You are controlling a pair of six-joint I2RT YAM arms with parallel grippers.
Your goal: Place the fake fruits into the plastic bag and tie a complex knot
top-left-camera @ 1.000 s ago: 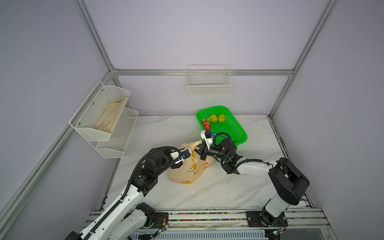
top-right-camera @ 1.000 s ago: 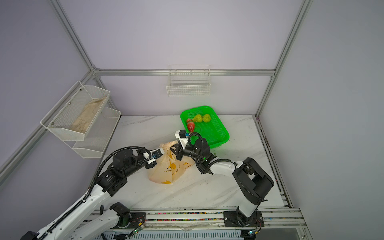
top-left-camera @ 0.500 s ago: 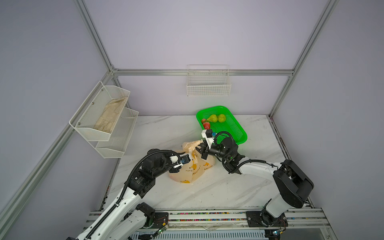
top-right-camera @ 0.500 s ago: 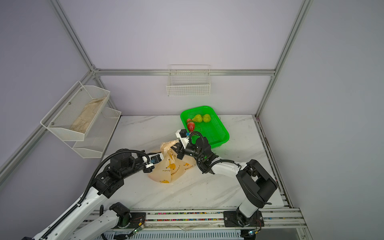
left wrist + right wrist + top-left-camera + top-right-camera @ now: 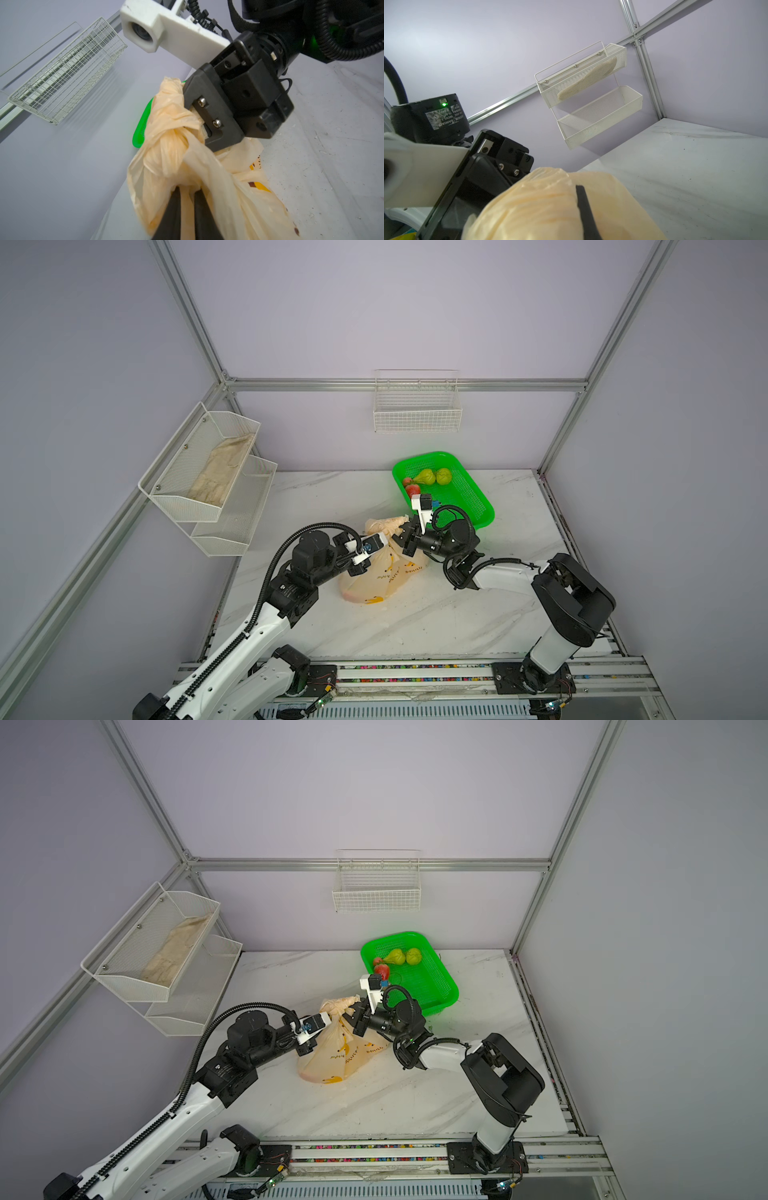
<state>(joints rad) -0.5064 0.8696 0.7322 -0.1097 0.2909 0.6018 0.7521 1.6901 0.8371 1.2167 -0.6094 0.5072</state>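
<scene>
The plastic bag (image 5: 386,576) lies on the marble table, bulging, with its contents blurred through the film. Its handles are twisted into a knot (image 5: 166,145) that is lifted above the bag. My left gripper (image 5: 188,193) has bag film bunched in the narrow gap between its jaws, just below the knot, and it shows in a top view as the left gripper (image 5: 384,538). My right gripper (image 5: 401,531) is shut on the handle strip beside the knot, with one finger (image 5: 583,207) showing over the film. Two green pears (image 5: 434,477) and a strawberry (image 5: 412,490) lie in the green basket (image 5: 473,506).
The green basket stands at the back right, close behind the right wrist. A white wire basket (image 5: 417,406) hangs on the back wall. A two-tier mesh shelf (image 5: 208,472) holding beige cloth hangs on the left wall. A rail (image 5: 415,674) runs along the front edge.
The left jaws have parted slightly around the bag film. The left arm shifted a little. The right gripper kept its hold and rose slightly, with the twisted handles lifting.
</scene>
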